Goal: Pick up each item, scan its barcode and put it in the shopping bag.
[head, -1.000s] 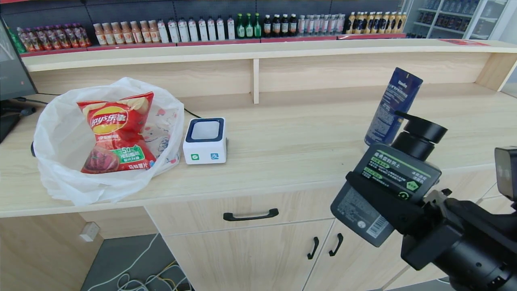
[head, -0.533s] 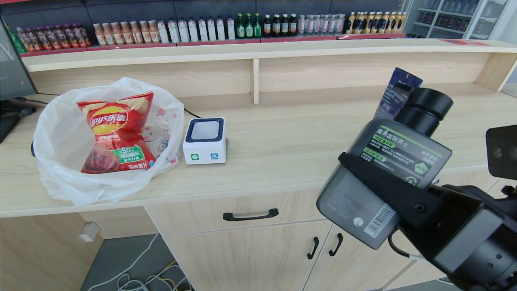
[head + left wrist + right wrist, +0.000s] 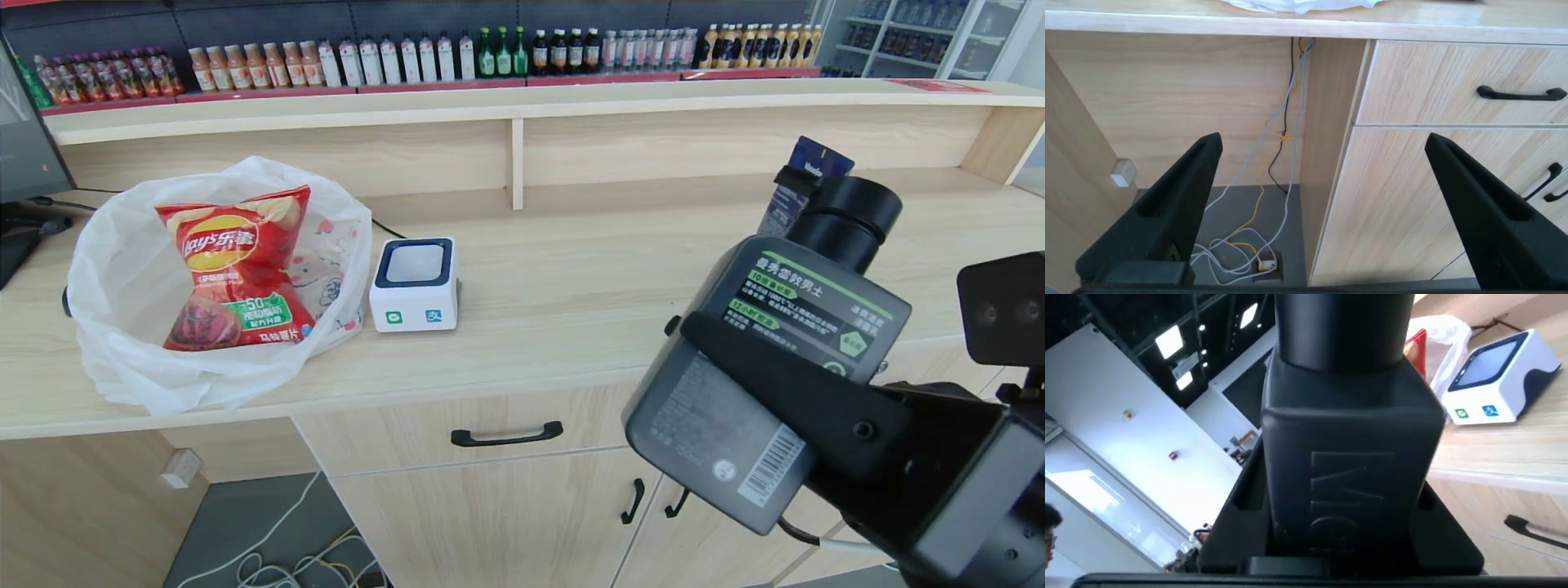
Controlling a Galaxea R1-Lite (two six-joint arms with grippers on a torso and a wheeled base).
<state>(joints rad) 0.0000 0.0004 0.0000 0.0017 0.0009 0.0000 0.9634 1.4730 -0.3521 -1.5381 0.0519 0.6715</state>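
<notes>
Head view: right tool (image 3: pixel 759 376) clamps the grey bottle (image 3: pixel 714 429), hiding most of a blue tube (image 3: pixel 814 157); left tool (image 3: pixel 1323 151) wide.

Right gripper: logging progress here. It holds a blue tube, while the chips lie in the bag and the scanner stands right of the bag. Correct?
No. In the head view the right gripper holds a dark pump bottle; the blue tube is behind it, ungripped. The chips do lie in the bag, with the scanner right of it.

Light wood counter (image 3: pixel 571 278), three items on top.
White shopping bag (image 3: pixel 114 278) at left; scanner (image 3: pixel 414 286) just beside it; blue tube (image 3: pixel 819 157) far right, base hidden.
</notes>
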